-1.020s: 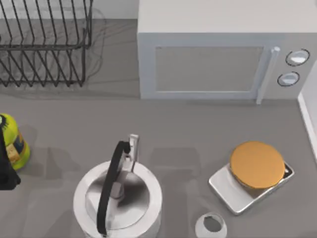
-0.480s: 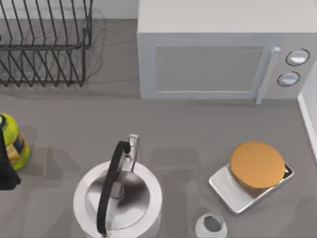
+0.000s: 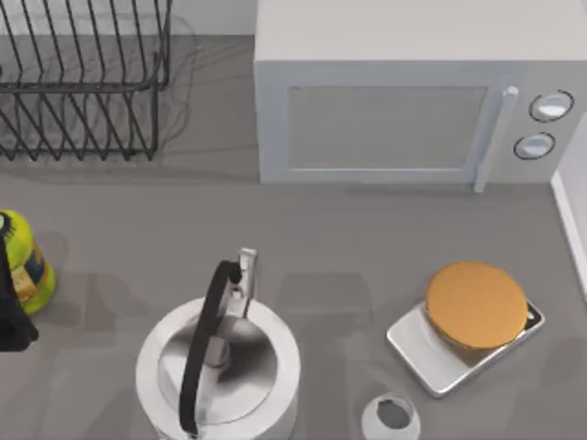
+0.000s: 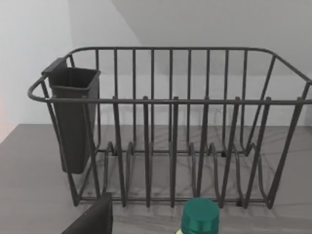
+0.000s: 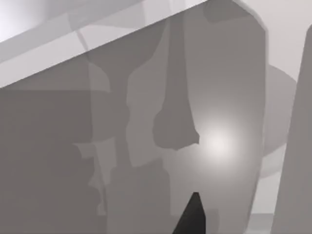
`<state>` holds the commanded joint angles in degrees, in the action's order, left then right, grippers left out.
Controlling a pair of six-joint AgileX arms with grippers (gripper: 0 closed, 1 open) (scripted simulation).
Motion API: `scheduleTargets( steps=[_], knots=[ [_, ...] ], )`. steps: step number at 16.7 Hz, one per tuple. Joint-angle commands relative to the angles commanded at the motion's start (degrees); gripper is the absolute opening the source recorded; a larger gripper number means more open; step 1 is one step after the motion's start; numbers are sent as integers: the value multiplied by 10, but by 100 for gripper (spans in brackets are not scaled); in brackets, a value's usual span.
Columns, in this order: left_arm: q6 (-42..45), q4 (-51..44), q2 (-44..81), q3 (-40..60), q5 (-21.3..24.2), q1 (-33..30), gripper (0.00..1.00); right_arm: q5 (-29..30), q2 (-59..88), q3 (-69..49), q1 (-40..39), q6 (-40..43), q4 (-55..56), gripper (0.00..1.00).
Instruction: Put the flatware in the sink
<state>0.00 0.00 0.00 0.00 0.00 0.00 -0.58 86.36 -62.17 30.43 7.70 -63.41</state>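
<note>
Left gripper point(image 3: 11, 312) sits at the table's left edge, just beside a yellow plastic bottle point(image 3: 26, 261) with a green cap; its opening cannot be told. Where the flatware lies cannot be told. A black wire dish rack point(image 4: 170, 126) carries a dark cutlery cup point(image 4: 73, 117). A polished steel kettle point(image 3: 218, 367), a white microwave point(image 3: 404, 101) and a silver scale point(image 3: 431, 353) occupy the grey table point(image 3: 348, 238). Right gripper point(image 5: 192, 217) faces smooth grey surfaces; its opening cannot be told.

Black wire dish rack point(image 4: 170, 131) sits on the grey counter point(image 4: 29, 175), white wall behind it. A dark cutlery holder point(image 4: 73, 117) hangs on one end of the rack, inside the wires, bottom clear of the counter. Green bottle cap point(image 4: 200, 214) sits just in front of the rack, near its middle. A dark fingertip point(image 4: 92, 219) pokes in beside the cap, in front of the holder end.
</note>
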Motion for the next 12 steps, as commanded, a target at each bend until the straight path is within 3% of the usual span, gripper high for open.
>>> scheduleTargets(
  steps=[5,12],
  knots=[
    [0,0,0,0,0,0,100,5,160,-208,-40,-43,-79,0],
    [0,0,0,0,0,0,100,12,456,-639,-121,-128,-228,0]
  ],
)
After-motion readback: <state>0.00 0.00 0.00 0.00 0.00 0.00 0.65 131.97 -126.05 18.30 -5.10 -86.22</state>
